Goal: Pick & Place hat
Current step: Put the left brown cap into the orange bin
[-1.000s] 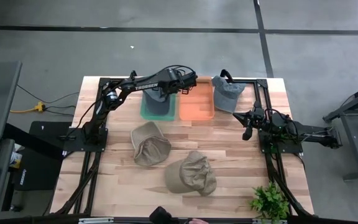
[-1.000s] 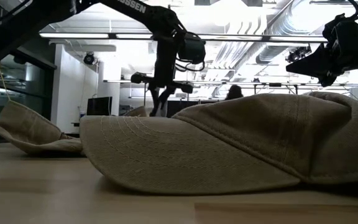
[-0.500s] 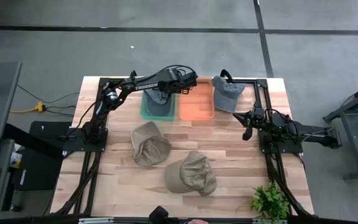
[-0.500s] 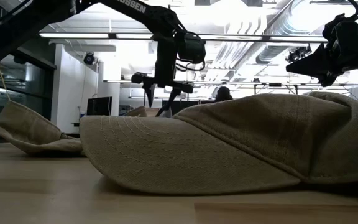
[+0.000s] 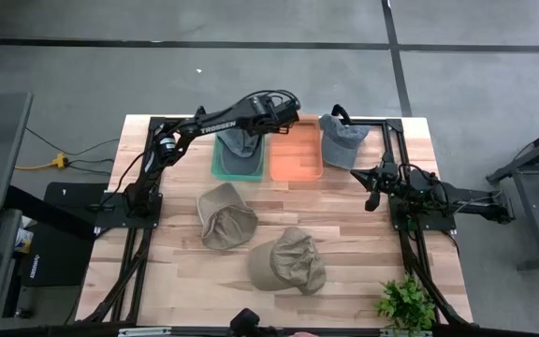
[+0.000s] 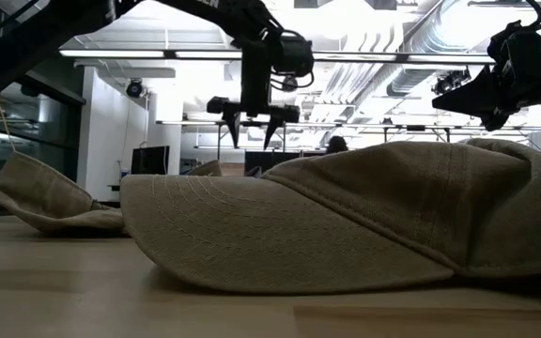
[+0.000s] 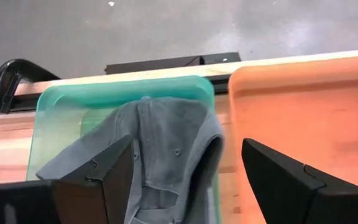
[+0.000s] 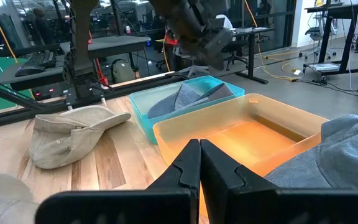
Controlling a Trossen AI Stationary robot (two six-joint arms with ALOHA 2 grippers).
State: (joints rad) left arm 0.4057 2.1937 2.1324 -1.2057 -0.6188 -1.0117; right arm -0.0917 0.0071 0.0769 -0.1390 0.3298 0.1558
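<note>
The grey hat (image 5: 236,144) lies crumpled inside the green bin (image 5: 221,168) at the far side of your desk (image 5: 167,271), and nothing is gripping it. Your left end effector (image 5: 284,111) hangs above the bins, over the seam between the green bin and the orange bin (image 5: 296,165) beside it, with its two fingers (image 7: 107,171) spread wide apart and nothing between them (the low view shows the same gap, fingertips pointing down, clear of everything). From the left wrist camera you look down at a slant on the grey hat (image 7: 160,143) in the green bin (image 7: 55,112), the orange bin (image 7: 303,112) touching it along one side.

A second grey hat (image 5: 342,140) sits on the desk just beside the orange bin, on the side away from the green one. Two tan hats lie nearer the front: one upturned (image 5: 225,216), the other (image 5: 288,261) closer to the front edge, and it fills most of the low view (image 6: 346,225).

Your right end effector (image 5: 372,187) waits above the desk on the right, near the second grey hat, with its fingers (image 8: 188,165) pressed together on nothing. A small green plant (image 5: 405,301) stands at the front right corner.
</note>
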